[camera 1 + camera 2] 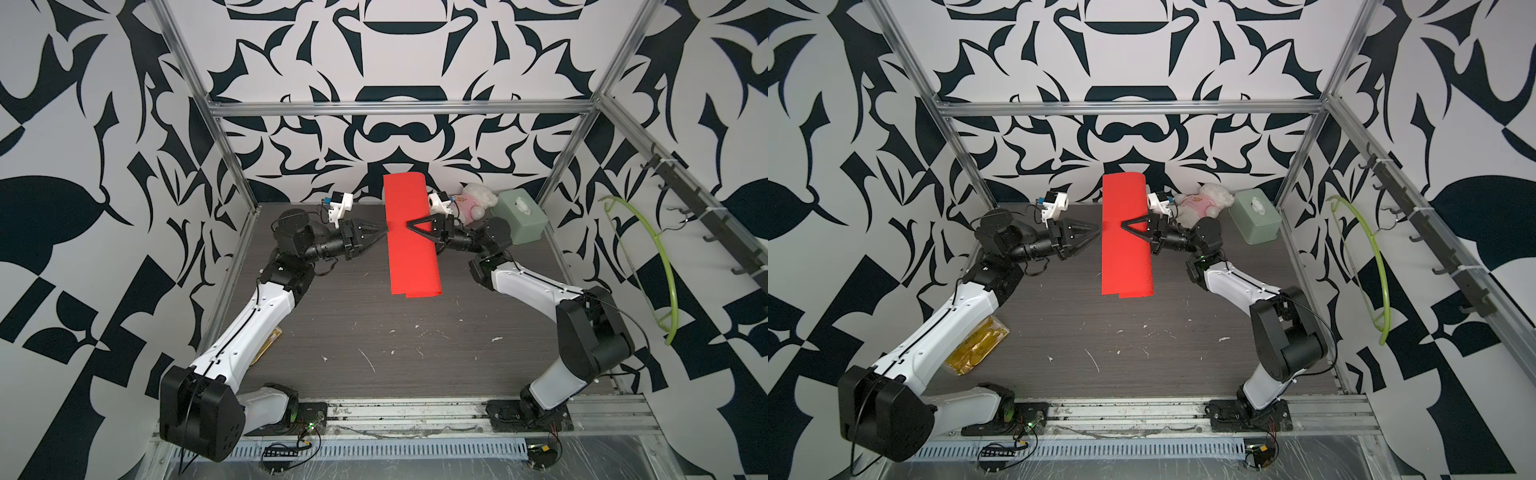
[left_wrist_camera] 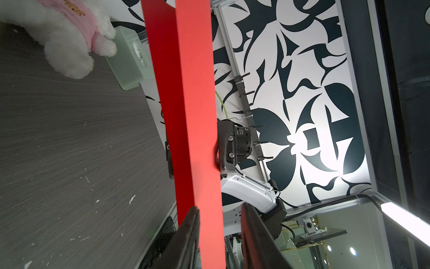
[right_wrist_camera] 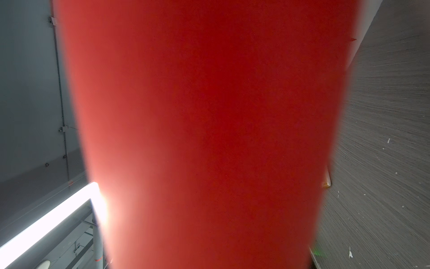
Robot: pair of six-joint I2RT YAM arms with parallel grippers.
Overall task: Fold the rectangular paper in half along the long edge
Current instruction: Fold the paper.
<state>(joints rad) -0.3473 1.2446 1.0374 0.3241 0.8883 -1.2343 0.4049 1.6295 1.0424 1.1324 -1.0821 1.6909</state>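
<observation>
Red and thin, the rectangular paper hangs clear above the table, bent over on itself into a loose loop; its 2 long edges face the left arm and the rounded bend faces the right arm. The right gripper reaches in across the bend and, as far as I can judge, clasps the paper with 1 finger on each face. The left gripper sits at the free edges with its jaws apart; in the left wrist view the edge runs between its 2 fingers, unpinched. At the near end the 2 layers look slightly stepped; to do this step well, I would line those edges up flush before the left jaws close on both, then press the bend flat into a crease.
</observation>
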